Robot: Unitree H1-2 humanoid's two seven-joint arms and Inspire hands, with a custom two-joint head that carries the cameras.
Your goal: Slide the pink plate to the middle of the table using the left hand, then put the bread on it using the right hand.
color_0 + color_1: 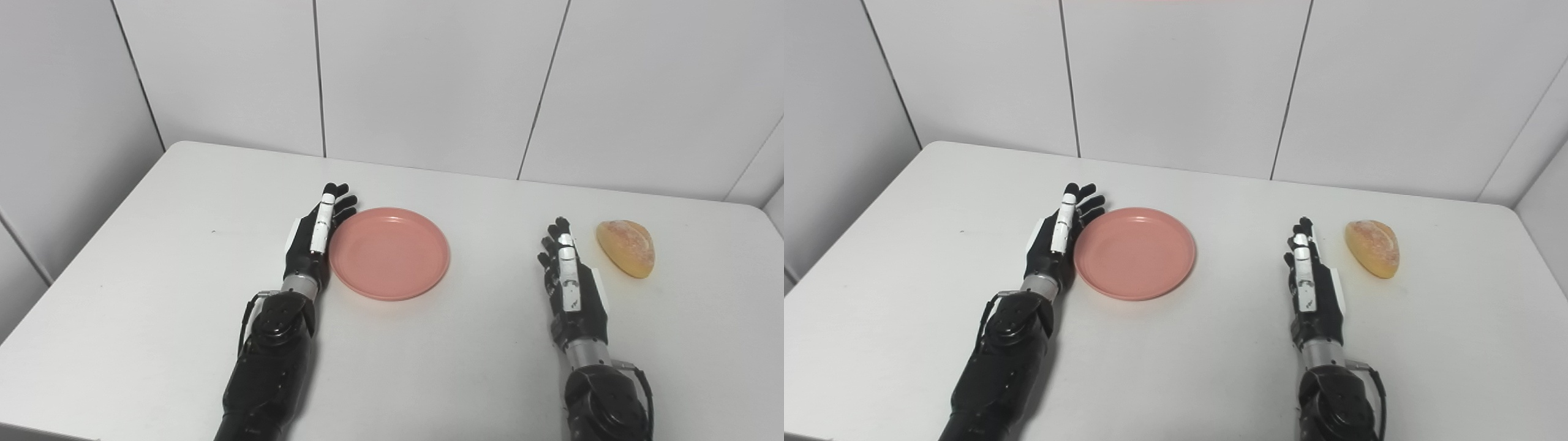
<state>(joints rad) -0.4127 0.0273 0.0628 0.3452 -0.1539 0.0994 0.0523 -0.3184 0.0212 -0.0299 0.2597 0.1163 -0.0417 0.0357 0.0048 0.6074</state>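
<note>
A round pink plate (389, 252) lies flat on the white table (153, 294), a little left of its middle. My left hand (315, 236) stands on edge against the plate's left rim, fingers straight and apart, holding nothing. A golden bread roll (627, 247) rests on the table at the right. My right hand (569, 282) stands on edge just left of the bread with a small gap between them, open with its fingers extended.
White panelled walls (429, 79) close off the table's far side and the left. The table's right corner (762, 211) lies just beyond the bread. Bare tabletop stretches between the plate and my right hand.
</note>
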